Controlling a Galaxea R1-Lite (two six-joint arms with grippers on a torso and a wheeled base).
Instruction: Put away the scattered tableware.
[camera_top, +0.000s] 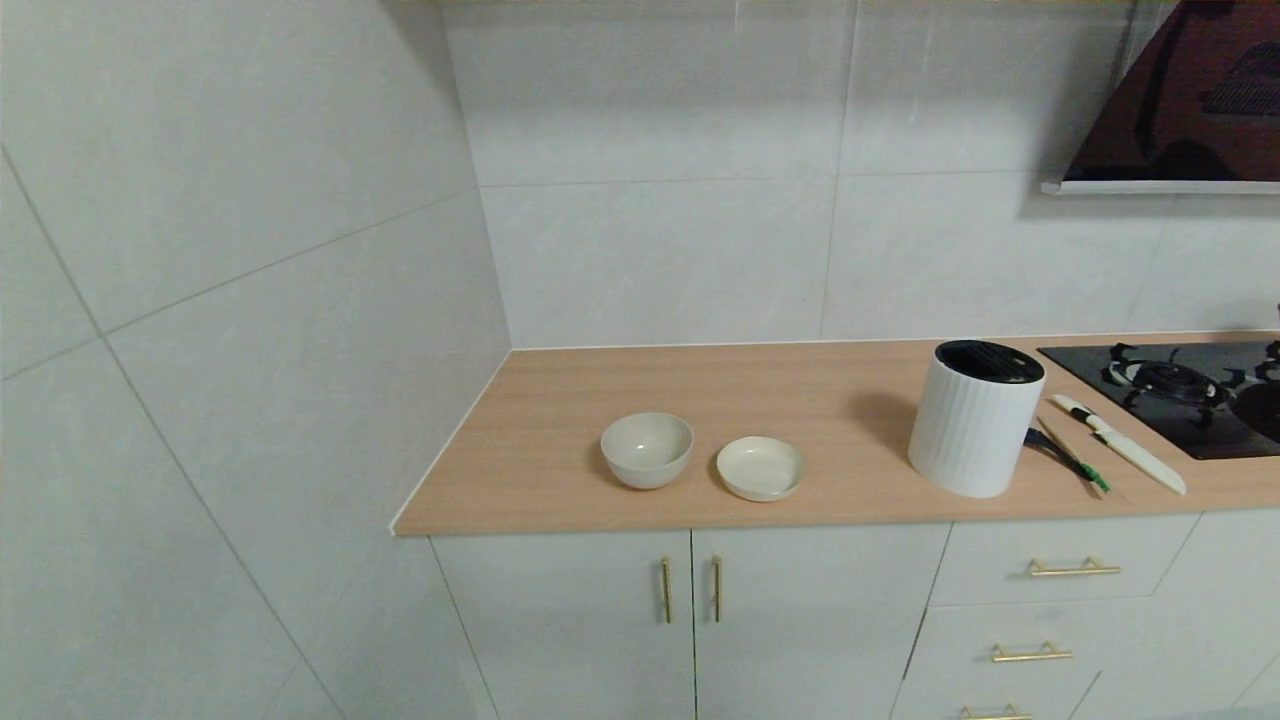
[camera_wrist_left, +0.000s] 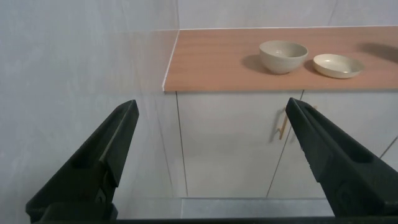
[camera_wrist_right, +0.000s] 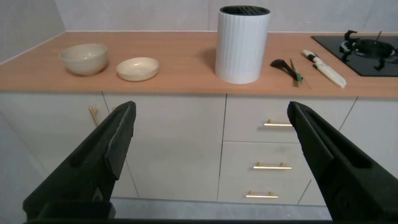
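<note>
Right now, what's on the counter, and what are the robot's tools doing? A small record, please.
counter: wooden, stove at right
bowl: left, upright
dish: right of bowl, apart
holder: white, right of dish
utensil: dark, lying by holder
knife: lying between utensil and stove
left tool: open, empty, short of counter
right tool: open, empty, short of counter

Looks like a home kitchen: wooden countertop (camera_top: 800, 400) over white cabinets (camera_top: 580, 630) with brass handles (camera_top: 1074, 569), pale tiled walls (camera_top: 660, 250), gas hob (camera_top: 1170, 390) at the far right under a dark range hood (camera_top: 1190, 100), white utensil holder (camera_top: 975, 420), bowl (camera_top: 647, 450), dish (camera_top: 760, 467) and knife (camera_top: 1120, 445) on top.
</note>
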